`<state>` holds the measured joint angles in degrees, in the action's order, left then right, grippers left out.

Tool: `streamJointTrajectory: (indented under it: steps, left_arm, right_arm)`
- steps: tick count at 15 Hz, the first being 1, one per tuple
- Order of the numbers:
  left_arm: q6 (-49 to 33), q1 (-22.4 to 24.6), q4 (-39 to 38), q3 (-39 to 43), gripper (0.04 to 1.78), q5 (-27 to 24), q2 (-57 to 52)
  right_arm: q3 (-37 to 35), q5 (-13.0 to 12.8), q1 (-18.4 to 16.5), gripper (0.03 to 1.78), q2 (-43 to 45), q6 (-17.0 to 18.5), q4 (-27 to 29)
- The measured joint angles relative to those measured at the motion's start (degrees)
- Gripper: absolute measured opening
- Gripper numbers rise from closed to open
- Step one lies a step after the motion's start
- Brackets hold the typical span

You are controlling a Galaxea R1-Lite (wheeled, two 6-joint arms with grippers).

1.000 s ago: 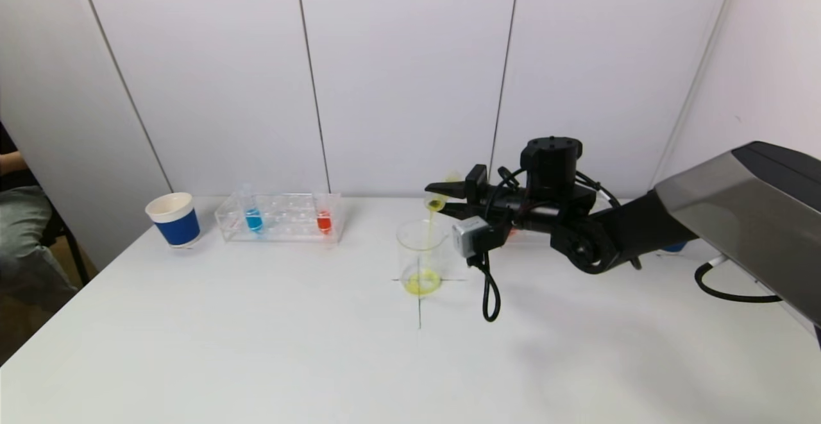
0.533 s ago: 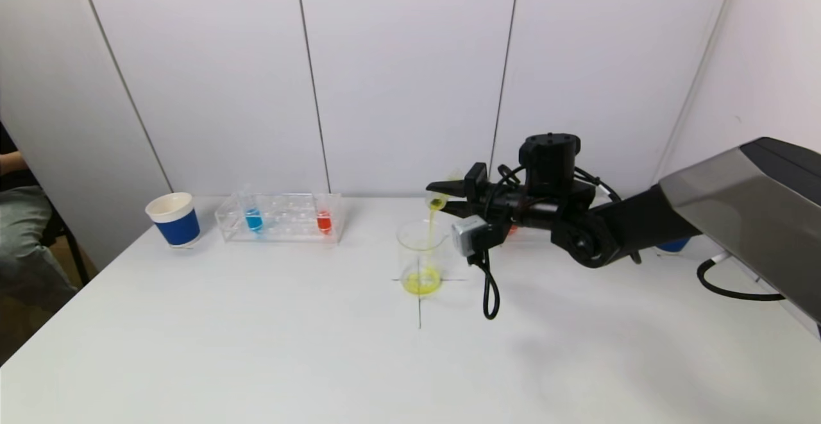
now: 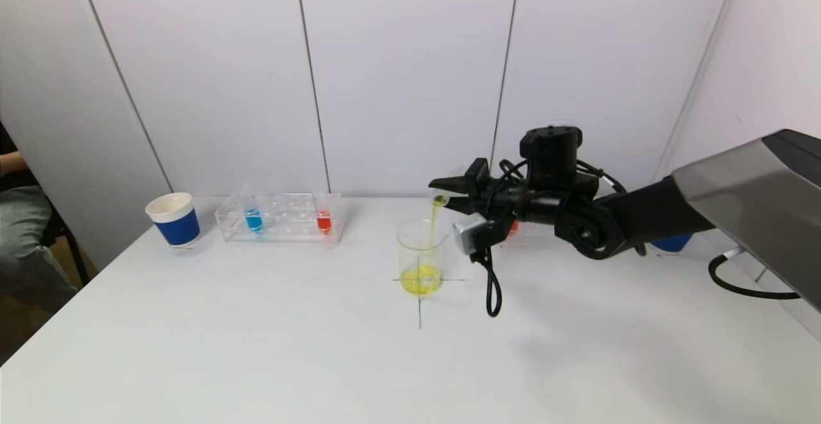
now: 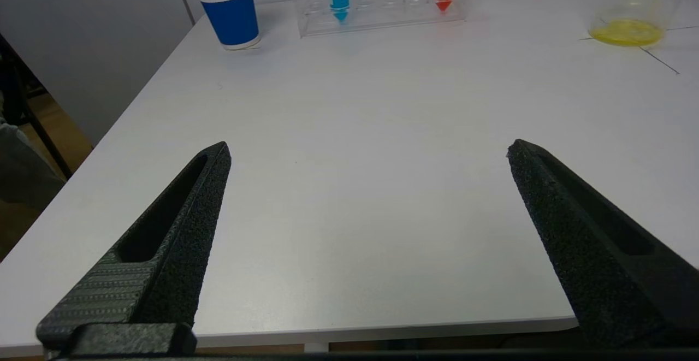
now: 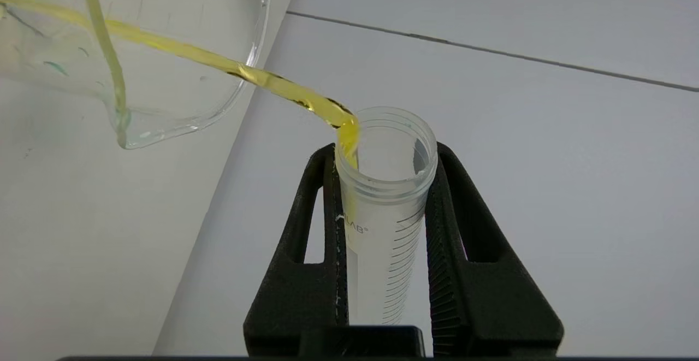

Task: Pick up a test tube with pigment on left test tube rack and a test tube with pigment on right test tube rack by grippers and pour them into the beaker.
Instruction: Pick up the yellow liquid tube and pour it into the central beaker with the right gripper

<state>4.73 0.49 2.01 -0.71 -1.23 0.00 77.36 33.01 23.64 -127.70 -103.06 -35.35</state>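
My right gripper (image 3: 444, 195) is shut on a clear test tube (image 5: 385, 197), tipped over the beaker's rim. A thin yellow stream (image 5: 262, 80) runs from the tube's mouth into the glass beaker (image 3: 421, 257), where yellow liquid pools at the bottom. The left test tube rack (image 3: 280, 217) holds a blue tube (image 3: 253, 217) and a red tube (image 3: 324, 220). The right rack is almost wholly hidden behind my right arm. My left gripper (image 4: 368, 151) hangs open and empty over the table's near left edge, facing the rack (image 4: 382, 0) and the beaker (image 4: 628, 22).
A blue paper cup (image 3: 174, 219) stands left of the left rack. Another blue cup (image 3: 671, 243) peeks out behind my right arm. A black cable (image 3: 491, 289) dangles from the right wrist beside the beaker. A cross mark (image 3: 419, 308) lies under the beaker.
The right gripper has shifted slightly and keeps the tube tipped. The yellow stream keeps flowing, and the pool in the beaker has grown slightly.
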Motion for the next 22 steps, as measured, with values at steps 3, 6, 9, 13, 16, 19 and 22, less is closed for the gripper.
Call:
streamJointTrajectory:
  steps: [3, 6, 9, 13, 16, 19, 22]
  left_arm:
    - [0.00, 0.00, -0.01, 0.00, 1.77, 0.02, 0.00]
    - [-0.02, 0.02, 0.00, 0.00, 1.77, 0.00, 0.00]
    - [0.00, 0.02, -0.01, 0.00, 1.77, 0.00, 0.00]
    - [-0.02, 0.02, 0.00, 0.00, 1.77, -0.02, 0.00]
    - [0.00, 0.02, 0.00, 0.00, 1.77, -0.02, 0.00]
    - [-0.02, 0.00, 0.00, 0.00, 1.77, 0.02, 0.00]
    - [0.00, 0.02, 0.00, 0.00, 1.77, 0.00, 0.00]
  right_arm:
    - [0.22, -0.66, 0.17, 0.47, 0.46, -1.38, 1.07]
    - [0.45, -2.23, 0.34, 0.47, 1.21, -4.11, 4.10]
    - [0.98, -2.94, 0.78, 0.47, 1.57, -5.88, 5.23]
    - [1.80, -4.10, 1.94, 0.47, 1.68, -8.18, 6.19]
    - [2.35, -4.52, 2.29, 0.47, 1.82, -10.17, 7.05]
    - [2.79, -4.94, 2.40, 0.47, 2.28, -11.80, 8.16]
    - [2.85, -4.85, 2.33, 0.47, 2.51, -11.91, 8.18]
